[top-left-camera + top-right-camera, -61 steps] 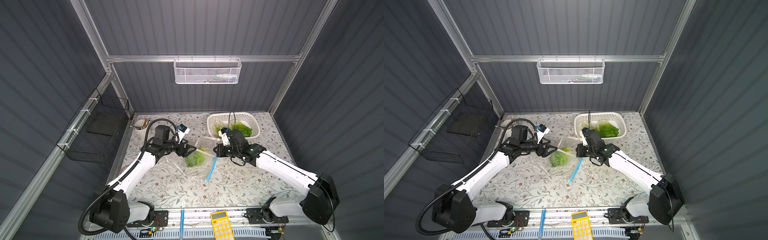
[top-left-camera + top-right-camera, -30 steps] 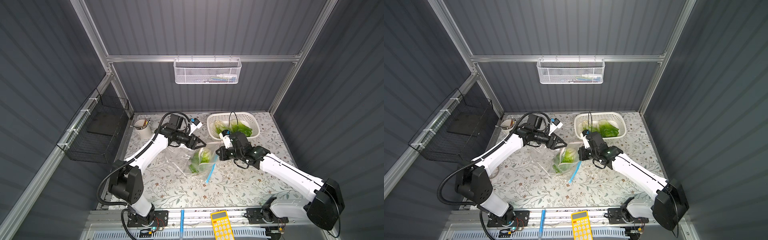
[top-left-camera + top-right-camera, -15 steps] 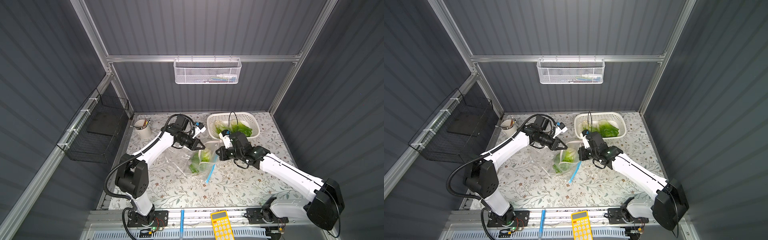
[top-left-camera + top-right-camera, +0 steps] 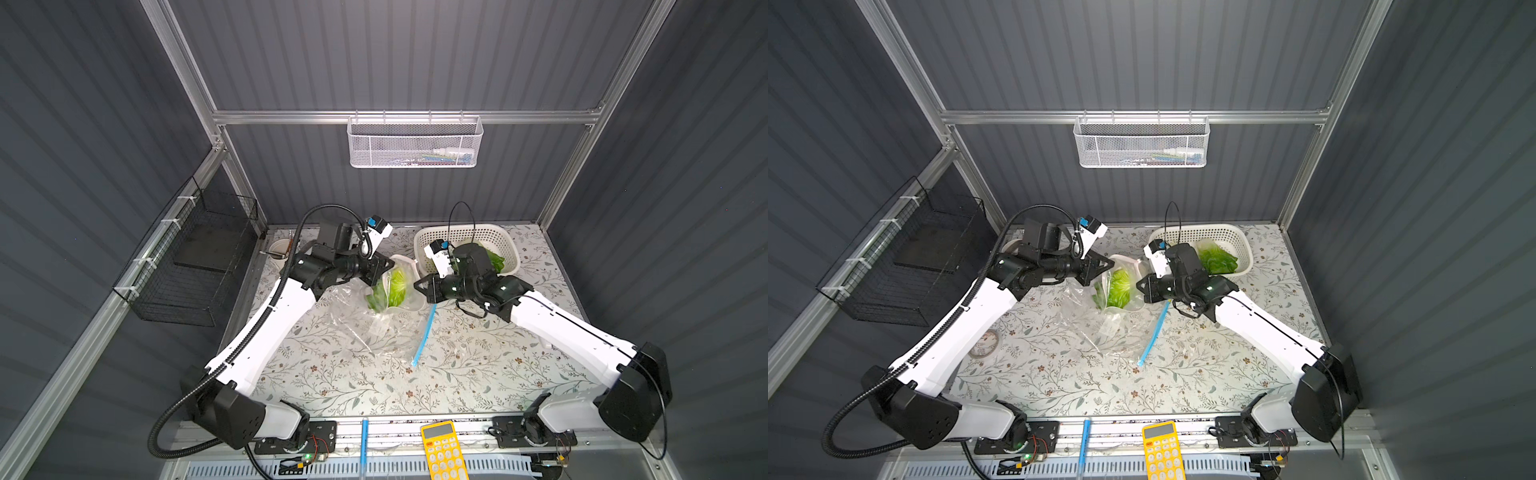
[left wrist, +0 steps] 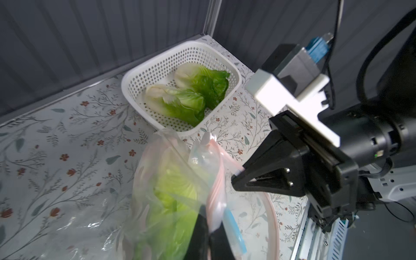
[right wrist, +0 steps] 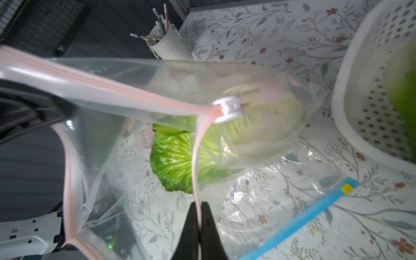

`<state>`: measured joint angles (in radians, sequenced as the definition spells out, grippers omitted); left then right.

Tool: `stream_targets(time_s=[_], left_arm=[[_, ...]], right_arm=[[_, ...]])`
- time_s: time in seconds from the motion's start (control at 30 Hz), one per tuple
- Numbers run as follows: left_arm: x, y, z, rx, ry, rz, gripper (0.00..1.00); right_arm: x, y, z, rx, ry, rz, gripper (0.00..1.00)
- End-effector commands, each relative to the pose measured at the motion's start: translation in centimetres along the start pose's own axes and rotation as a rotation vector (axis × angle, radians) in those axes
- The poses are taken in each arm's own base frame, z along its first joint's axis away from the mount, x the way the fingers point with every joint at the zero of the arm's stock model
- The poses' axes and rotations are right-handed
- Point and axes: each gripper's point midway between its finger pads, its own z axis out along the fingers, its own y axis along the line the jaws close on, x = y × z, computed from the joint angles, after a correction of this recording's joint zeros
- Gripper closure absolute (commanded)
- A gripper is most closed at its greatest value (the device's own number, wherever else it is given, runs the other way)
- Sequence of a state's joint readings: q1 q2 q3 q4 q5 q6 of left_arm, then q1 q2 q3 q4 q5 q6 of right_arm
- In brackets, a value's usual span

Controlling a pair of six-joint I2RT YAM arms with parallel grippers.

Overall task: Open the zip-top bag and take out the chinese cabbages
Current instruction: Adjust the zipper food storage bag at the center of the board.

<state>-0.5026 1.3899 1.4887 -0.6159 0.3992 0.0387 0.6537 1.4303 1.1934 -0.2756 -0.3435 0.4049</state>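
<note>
While both arms meet over the middle of the floral-patterned worktop (image 4: 332, 374), I see the clear plastic zip-top bag with a pink zip track (image 6: 139, 90) held up by its mouth between them. The left pincer (image 5: 209, 225) is pressed together on the pink rim at one side. The right pincer (image 6: 199, 204) is clamped tight on the pink strip at the opposite side, so the mouth gapes wide. The small white slider (image 6: 228, 109) sits at the point where the two strips join. Inside the bag lies one chinese cabbage head with a pale stem and crinkly green leaves (image 4: 394, 289), and its leaves show through the open mouth in the right wrist view. I cannot tell whether the bag's bottom rests on the worktop. The two other cabbage heads (image 5: 177, 103) (image 5: 202, 81) lie side by side, touching, in the white perforated plastic basket (image 5: 135, 78), which stands at the far right of the worktop just beside the bag. A second clear bag with a blue zip strip (image 6: 304, 216) lies flat on the worktop, partly under the held one. A white cup of pens (image 6: 167, 46) stands at the far left corner, and a yellow calculator (image 4: 442, 451) lies on the front rail.
</note>
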Motion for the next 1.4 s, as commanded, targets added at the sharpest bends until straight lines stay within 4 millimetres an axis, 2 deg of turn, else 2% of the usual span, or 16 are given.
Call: stream_targets(time_s=[0.0,0.1,0.2,0.33,0.43,0.5,0.6,0.7,0.73,0.83,0.93,1.0,1.1,1.17,1.23,1.37], left_arm=[[-0.8,1.2,-1.4,-0.110,-0.003,-0.024,1.00],[0.3,1.7,-0.9,-0.122,0.037,-0.070,1.00],[2.6,2.5,0.8,-0.130,0.083,-0.142,1.00],[7.7,3.4,4.4,-0.106,0.164,-0.288,1.00],[10.1,3.9,6.3,-0.101,0.213,-0.370,1.00],[10.9,4.1,7.2,-0.102,0.228,-0.401,1.00],[11.3,4.2,8.1,-0.097,0.231,-0.428,1.00],[11.2,3.3,8.8,-0.048,0.234,-0.450,1.00],[11.0,3.1,8.9,-0.042,0.232,-0.450,1.00],[10.7,2.7,9.0,-0.025,0.224,-0.457,0.98],[10.3,1.9,9.1,0.010,0.215,-0.467,0.88],[9.9,1.3,9.1,0.035,0.209,-0.467,0.74],[9.2,0.8,9.0,0.054,0.191,-0.462,0.60],[8.6,0.6,9.0,0.063,0.175,-0.465,0.45],[7.9,0.3,9.0,0.082,0.162,-0.465,0.39],[6.9,0.5,8.7,0.071,0.146,-0.448,0.36]], right_arm=[[-0.5,0.5,1.6,-0.050,0.030,-0.019,1.00],[-0.2,-1.0,3.4,-0.044,0.075,0.021,1.00],[1.0,-3.5,5.1,-0.015,0.119,0.085,1.00],[3.4,-6.3,6.7,0.037,0.186,0.161,1.00],[5.1,-7.9,7.1,0.101,0.228,0.182,0.90],[5.8,-8.5,7.0,0.129,0.246,0.186,0.83],[6.5,-9.2,6.5,0.172,0.261,0.190,0.70],[6.6,-10.4,5.5,0.254,0.247,0.181,0.61],[7.2,-10.6,4.9,0.277,0.267,0.189,0.56],[7.1,-10.4,3.8,0.291,0.244,0.187,0.45],[6.5,-10.0,2.4,0.294,0.193,0.192,0.37],[6.2,-9.5,1.4,0.293,0.159,0.200,0.36],[4.4,-7.7,0.6,0.209,0.046,0.206,0.35],[3.4,-6.0,0.4,0.105,-0.025,0.225,0.35],[2.8,-4.2,0.2,0.005,-0.059,0.229,0.35],[2.8,-3.4,0.7,-0.035,-0.051,0.243,0.36]])
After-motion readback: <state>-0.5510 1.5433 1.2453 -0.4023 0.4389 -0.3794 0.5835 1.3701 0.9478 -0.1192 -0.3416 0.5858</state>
